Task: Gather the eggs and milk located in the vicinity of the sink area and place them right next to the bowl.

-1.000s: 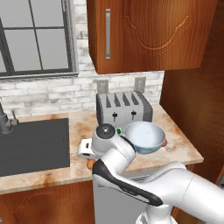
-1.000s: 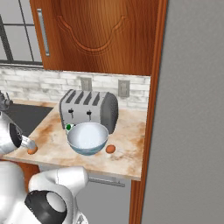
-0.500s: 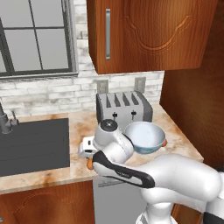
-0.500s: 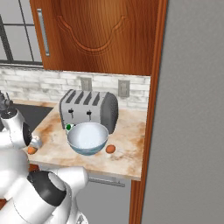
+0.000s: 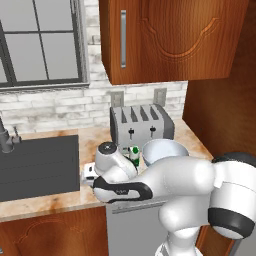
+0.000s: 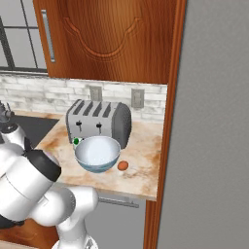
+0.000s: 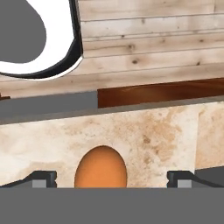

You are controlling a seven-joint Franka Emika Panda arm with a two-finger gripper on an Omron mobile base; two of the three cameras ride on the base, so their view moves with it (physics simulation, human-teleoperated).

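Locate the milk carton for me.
The milk carton stands on the counter in front of the toaster, just left of the bowl in the left base view, partly hidden behind the arm.

Bare worktop (image 7: 166, 127) surrounds the egg (image 7: 100, 168) between the wide-set fingertips (image 7: 43, 178) of the gripper (image 7: 111, 180), while toaster (image 6: 98, 121), milk (image 5: 134, 155) and bowl (image 6: 97, 153) crowd the worktop, a second egg (image 6: 123, 166) at the bowl's 4 o'clock.
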